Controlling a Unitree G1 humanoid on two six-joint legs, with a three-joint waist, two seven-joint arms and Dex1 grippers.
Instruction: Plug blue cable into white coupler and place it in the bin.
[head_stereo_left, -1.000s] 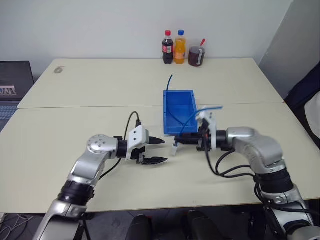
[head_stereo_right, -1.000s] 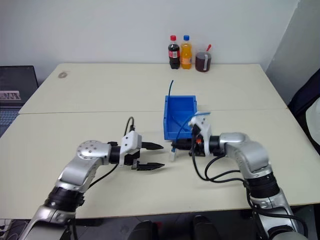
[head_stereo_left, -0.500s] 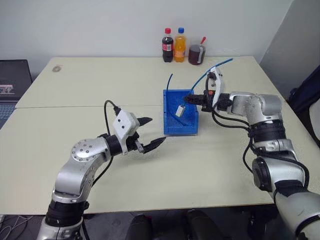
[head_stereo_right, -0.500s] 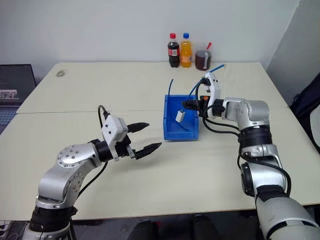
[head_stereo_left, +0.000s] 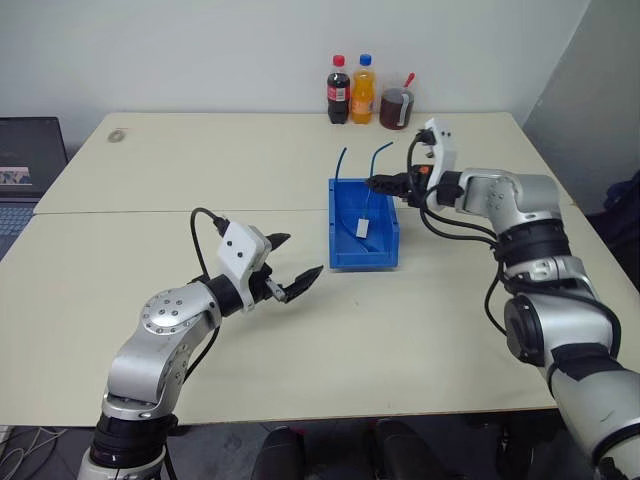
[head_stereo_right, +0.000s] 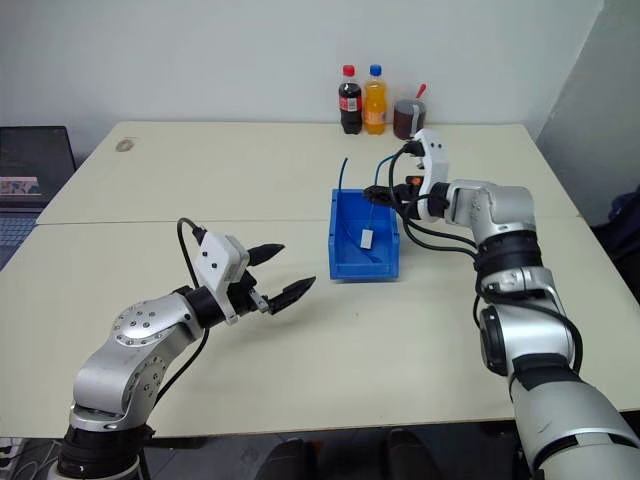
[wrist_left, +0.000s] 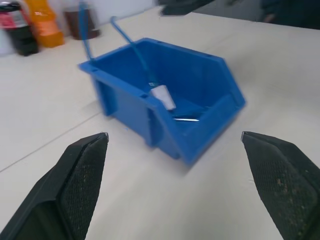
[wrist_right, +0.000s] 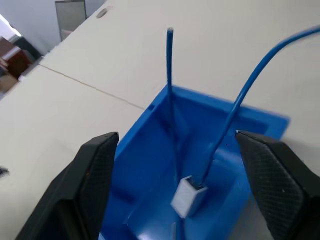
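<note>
The blue bin (head_stereo_left: 380, 258) stands mid-table. Inside it the white coupler (head_stereo_left: 363, 228) leans, with the blue cable (head_stereo_left: 376, 170) plugged into it and arching up over the bin's far rim. My right gripper (head_stereo_left: 385, 183) hovers open just above the bin's far right corner; in the right wrist view its fingers (wrist_right: 95, 185) stand wide apart on either side of the cable (wrist_right: 235, 110) and the coupler (wrist_right: 189, 196), touching neither. My left gripper (head_stereo_left: 298, 256) is open and holds nothing, off the table to the left of the bin, pointing at it (wrist_left: 200, 75).
A darker blue thin cable (head_stereo_left: 339, 175) sticks up from the bin's far left corner. Two bottles (head_stereo_left: 350, 90) and a mug of dark drink (head_stereo_left: 395, 108) stand at the table's back edge. A laptop (head_stereo_left: 30, 170) sits far left. A seam (head_stereo_left: 150, 212) crosses the table.
My right gripper carried the cable and coupler from in front of the bin to over it, then opened and let go; the coupler now lies inside. My left gripper rose a little and turned.
</note>
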